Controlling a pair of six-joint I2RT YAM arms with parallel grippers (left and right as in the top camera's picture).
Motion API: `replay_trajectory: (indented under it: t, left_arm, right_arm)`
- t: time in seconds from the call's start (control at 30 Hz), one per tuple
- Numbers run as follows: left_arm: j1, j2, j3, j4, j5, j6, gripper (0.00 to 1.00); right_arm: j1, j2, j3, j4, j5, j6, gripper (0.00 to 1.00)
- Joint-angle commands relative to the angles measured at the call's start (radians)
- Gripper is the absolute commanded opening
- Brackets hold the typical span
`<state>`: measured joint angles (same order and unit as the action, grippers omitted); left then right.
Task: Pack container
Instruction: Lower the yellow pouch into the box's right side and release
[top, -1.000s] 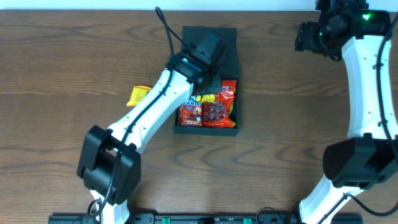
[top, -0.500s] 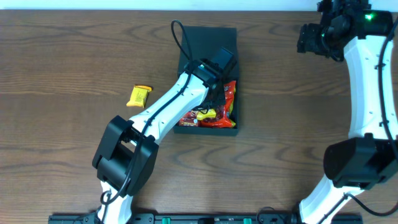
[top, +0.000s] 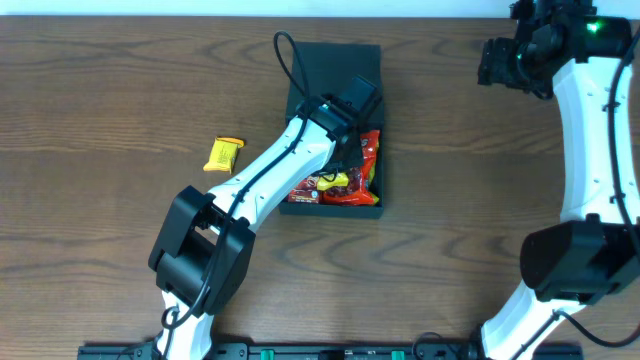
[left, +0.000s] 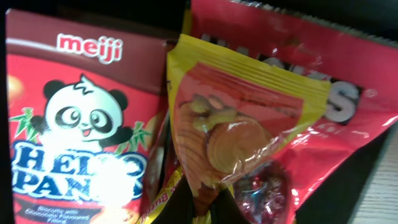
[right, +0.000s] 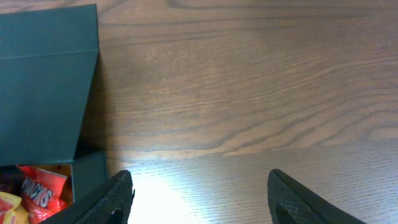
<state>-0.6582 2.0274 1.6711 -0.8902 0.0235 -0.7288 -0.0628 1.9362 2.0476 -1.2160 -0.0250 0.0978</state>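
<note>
Teal-black matte cardboard container (top: 330, 209) lies open, already holding a red panda-biscuit box (left: 74, 124) and a red crinkly pouch (left: 339, 99). Left gripper (top: 347, 150) sits inside it, jaws together on a yellow cracker packet; right gripper (right: 199, 199) hangs far right of it, jaws apart, empty. Small yellow packet (top: 223, 154) left of the container likely remains, then the lid (top: 335, 65).

Looking like a robotics lab bench, not a home or shop: a white-and-black left arm (top: 260, 185) and right arm (top: 590, 120) are standing on a black rail (top: 330, 352) along the edge of a wood-grain table (top: 100, 90). A green status LED (top: 592, 27) is glowing on the right arm, and a loose black cable (top: 283, 50) is looping off the left. Staged props are lying there: a dark container (top: 340, 62) of snack packets (top: 367, 165) and a stray yellow packet (top: 223, 154).
</note>
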Motion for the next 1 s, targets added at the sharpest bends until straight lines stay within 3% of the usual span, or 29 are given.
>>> replay_trajectory:
  t: [0.0,0.43,0.97]
  left_arm:
    - [0.000,0.018,0.001,0.019,0.032,0.000,0.06]
    - [-0.026,0.018,0.008,0.035,0.136,0.000,0.06]
    - [-0.071,0.019,0.028,0.106,0.207,0.105,0.06]
  right_arm:
    - [-0.009,-0.019,0.019,-0.004,0.010,-0.010,0.69]
    - [-0.009,-0.019,0.019,0.000,0.010,-0.010,0.69]
    - [-0.009,-0.019,0.019,0.000,0.010,-0.010,0.69]
